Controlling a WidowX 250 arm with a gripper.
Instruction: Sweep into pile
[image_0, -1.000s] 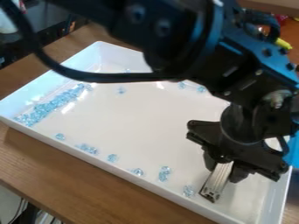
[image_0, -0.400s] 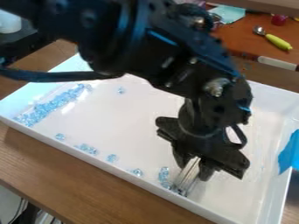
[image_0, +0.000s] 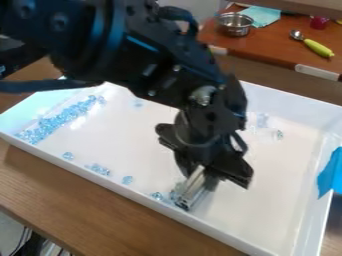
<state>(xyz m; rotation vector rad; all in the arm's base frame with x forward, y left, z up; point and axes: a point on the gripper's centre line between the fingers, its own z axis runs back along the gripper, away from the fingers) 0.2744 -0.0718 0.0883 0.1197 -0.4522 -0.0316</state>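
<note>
The black gripper (image_0: 199, 170) hangs over the near side of the white tray (image_0: 267, 248), shut on a silver metal bar (image_0: 190, 190). The bar's lower end rests at the tray floor, close to the near wall. Pale blue beads (image_0: 157, 196) touch or lie right beside the bar's left side. Further left along the near wall lie small bead clusters (image_0: 99, 169). A long pile of blue beads (image_0: 60, 120) lines the tray's left end. A few beads (image_0: 278, 134) lie right of the arm toward the back.
Behind the tray, an orange-brown surface (image_0: 267, 47) holds a metal pot (image_0: 234, 24), a spoon with a yellow-green handle (image_0: 318, 47) and a teal cloth (image_0: 260, 15). Blue material (image_0: 331, 172) hangs over the tray's right wall. The arm crosses above the tray's back left part.
The gripper and bar have moved left along the near wall. Beads that lay near that wall are now gathered against the bar. Beads toward the back right have come into view.
</note>
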